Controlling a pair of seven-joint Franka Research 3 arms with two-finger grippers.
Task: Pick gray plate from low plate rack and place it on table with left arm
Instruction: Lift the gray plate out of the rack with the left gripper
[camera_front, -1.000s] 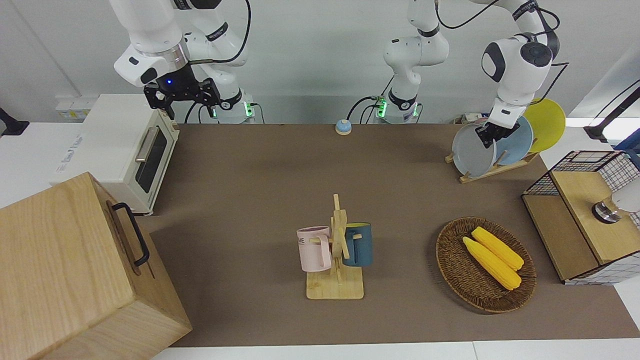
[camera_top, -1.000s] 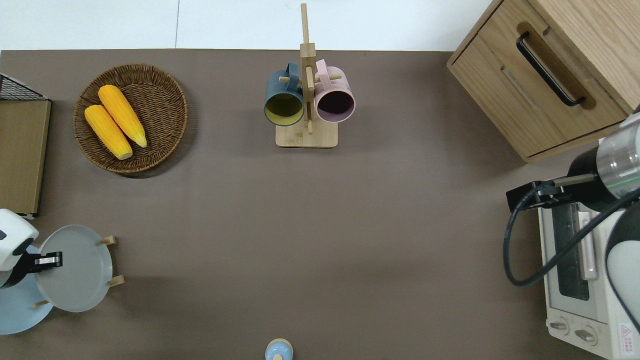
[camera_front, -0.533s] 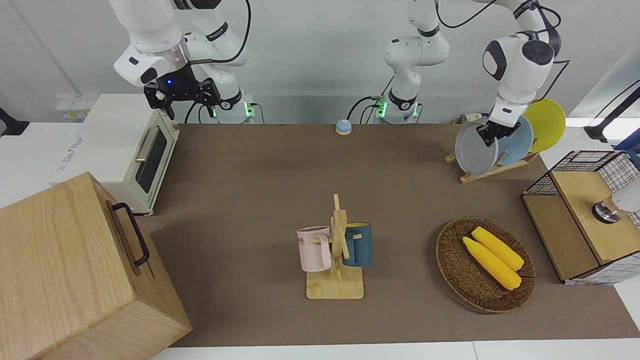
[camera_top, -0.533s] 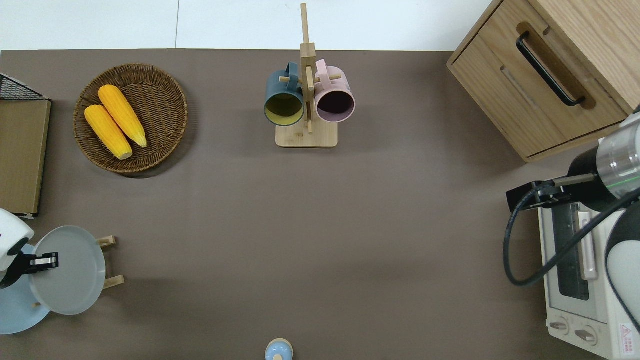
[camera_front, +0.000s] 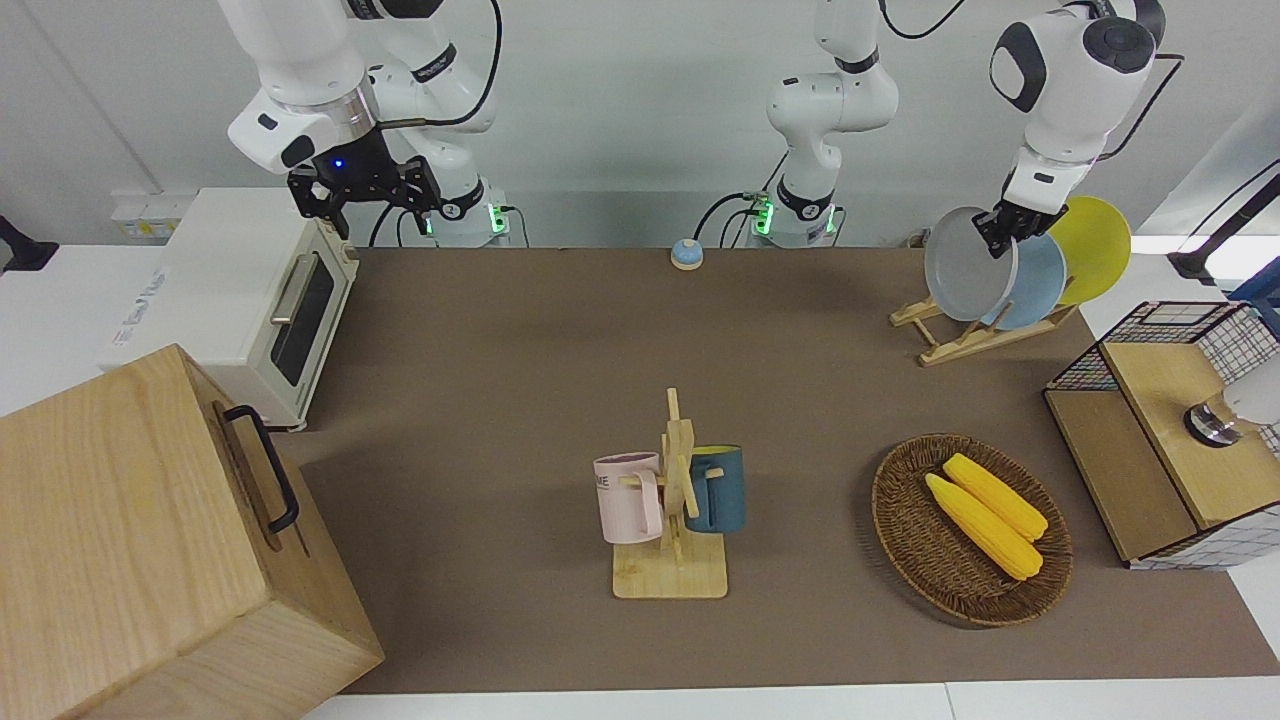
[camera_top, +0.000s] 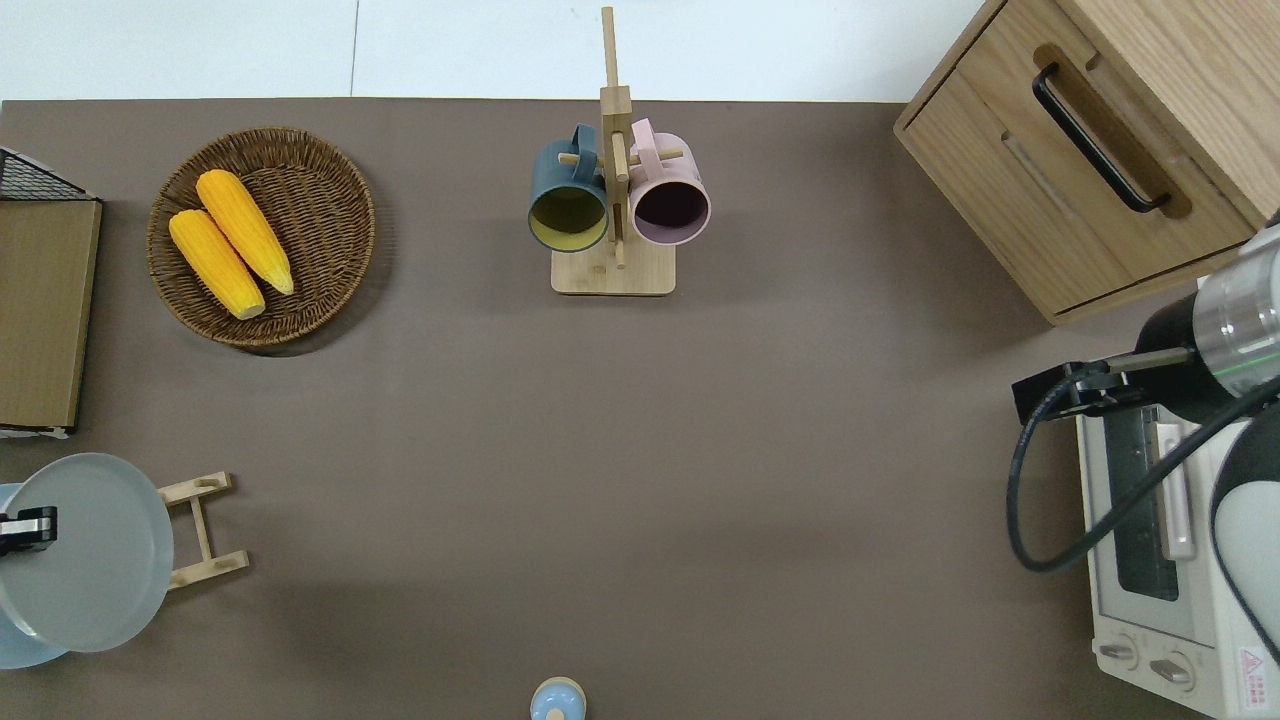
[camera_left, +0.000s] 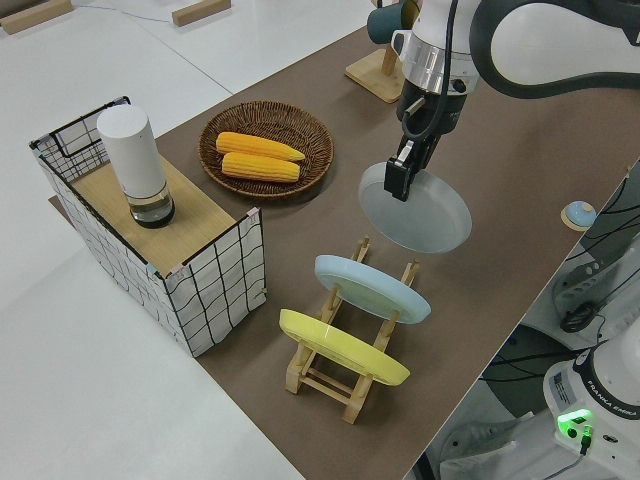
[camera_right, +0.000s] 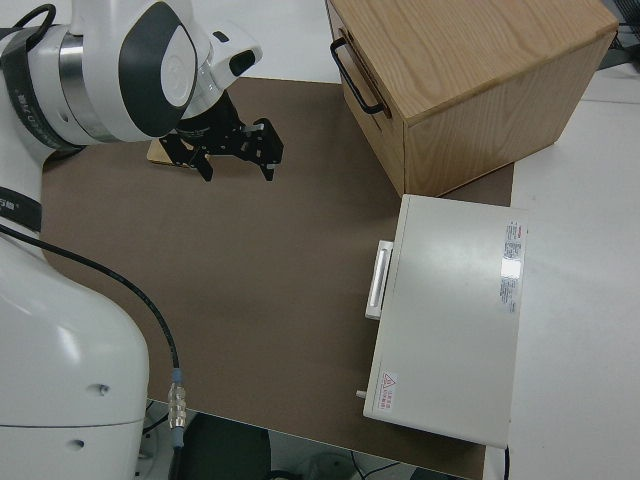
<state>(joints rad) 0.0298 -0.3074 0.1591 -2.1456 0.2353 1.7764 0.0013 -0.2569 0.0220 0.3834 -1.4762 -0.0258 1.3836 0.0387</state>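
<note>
We see the gray plate (camera_left: 420, 208) held up over the low plate rack (camera_left: 345, 372), which stands on the table (camera_front: 500, 360) nearer to the robots than the basket (camera_front: 925, 560).

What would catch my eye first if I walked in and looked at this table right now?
Probably the gray plate hanging in the air, pinched at its rim by the left gripper, lifted clear of the low plate rack where a light-blue plate and a yellow plate still lean. Next, the wicker basket with two bright corn cobs.
</note>
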